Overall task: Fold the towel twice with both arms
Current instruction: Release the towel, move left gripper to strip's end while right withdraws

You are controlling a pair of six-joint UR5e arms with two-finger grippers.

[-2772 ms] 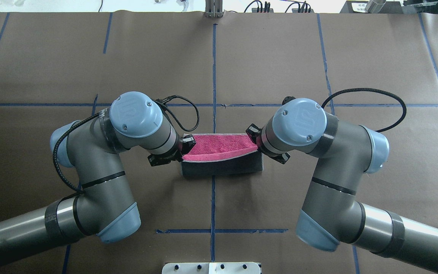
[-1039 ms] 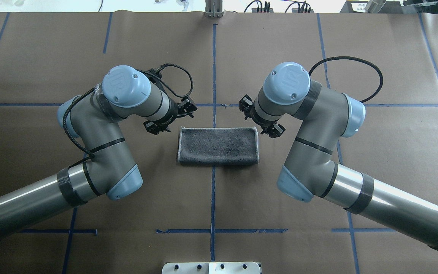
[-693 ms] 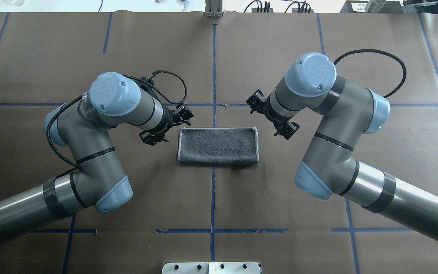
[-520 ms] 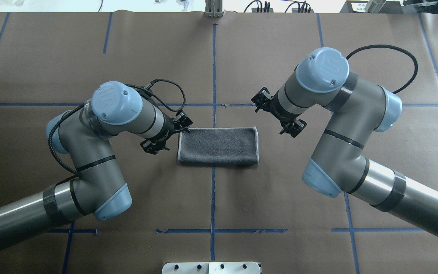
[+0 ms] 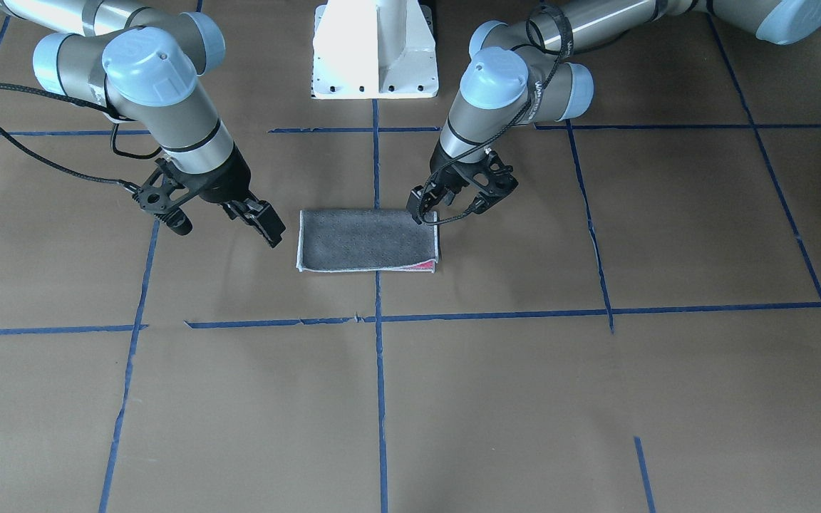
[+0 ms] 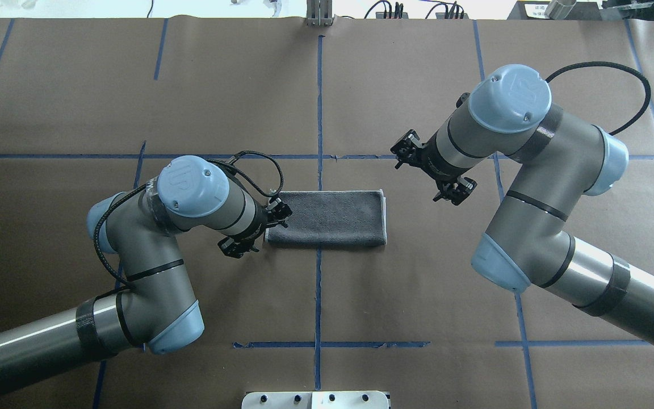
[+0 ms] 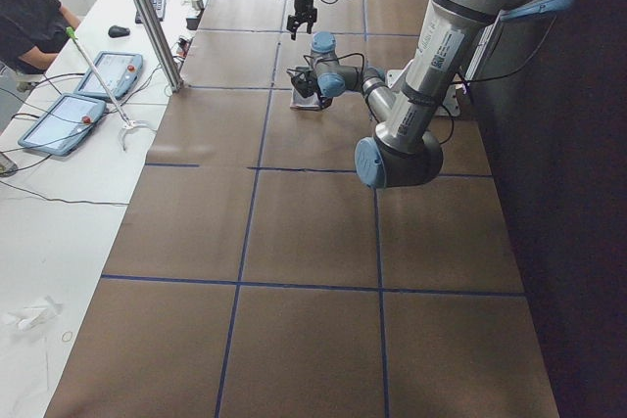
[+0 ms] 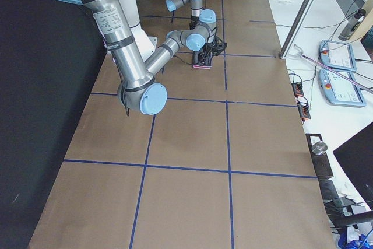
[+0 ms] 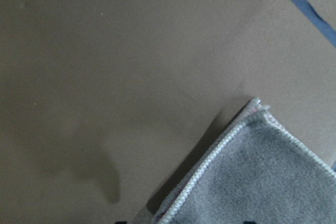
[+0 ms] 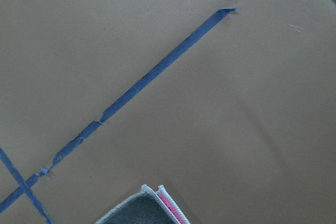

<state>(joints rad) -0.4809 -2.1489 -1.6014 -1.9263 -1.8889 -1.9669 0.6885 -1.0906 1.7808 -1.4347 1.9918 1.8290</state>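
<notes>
Black and spread apart, the left gripper (image 6: 259, 230) sits left of centre in the overhead view, holding nothing. One finger is over the left short edge of the towel (image 6: 327, 218); you cannot tell whether it touches. A second ago it hung higher in the frame, off the far left corner, and it has since dropped in against that edge.

At the centre the towel lies flat on the table (image 6: 395, 295), folded in half with its grey face up. Its long side runs left to right across a blue tape (image 6: 319, 102) line. Nearly three seconds ago it sagged like a trough between both grippers, pink showing. Now only a pink sliver peeks out at one corner in the front view. Count the first fold as done and let go.

Right of centre, the right gripper (image 6: 428, 172) is also wide open and empty. It has drawn off toward the upper right, well apart from the towel. The second fold, I judge, must carry one short end over the other, and that gripper looks out of place to help.
</notes>
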